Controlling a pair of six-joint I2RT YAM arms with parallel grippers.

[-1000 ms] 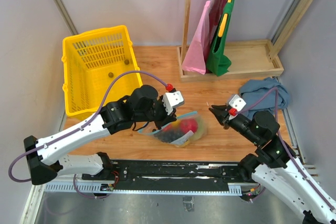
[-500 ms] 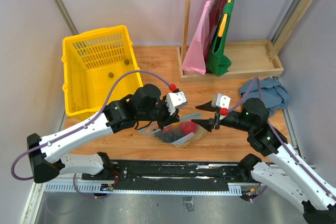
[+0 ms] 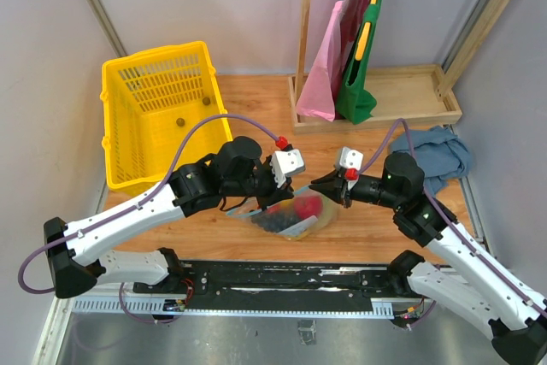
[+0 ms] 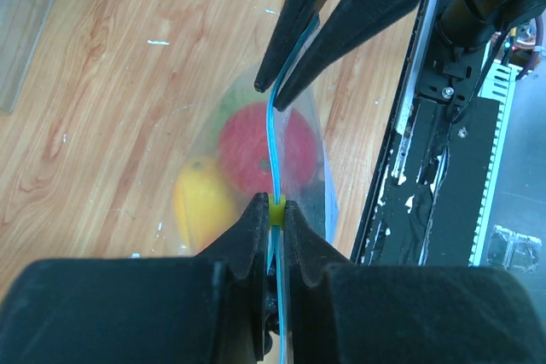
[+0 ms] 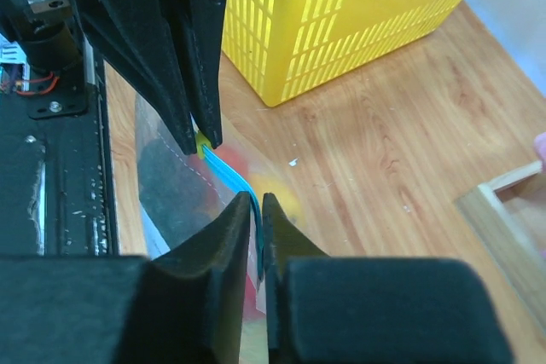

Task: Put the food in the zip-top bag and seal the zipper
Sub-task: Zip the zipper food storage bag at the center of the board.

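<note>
My left jaws are pinched shut on the zipper (image 4: 275, 138), right at the small yellow tab (image 4: 277, 208) partway along it. My right jaws are closed tight on the same blue strip a little farther along, so the strip runs in a slight bow between my two grips. The zip-top bag (image 3: 291, 215) sits between my arms on the near part of the wooden desk (image 3: 256, 117), off to the right of a yellow basket (image 3: 158, 108). Through the clear plastic I see a red piece (image 4: 256, 147), a yellow-orange one (image 4: 205, 202) just beside it, and a dark bunch (image 3: 273, 221).
</note>
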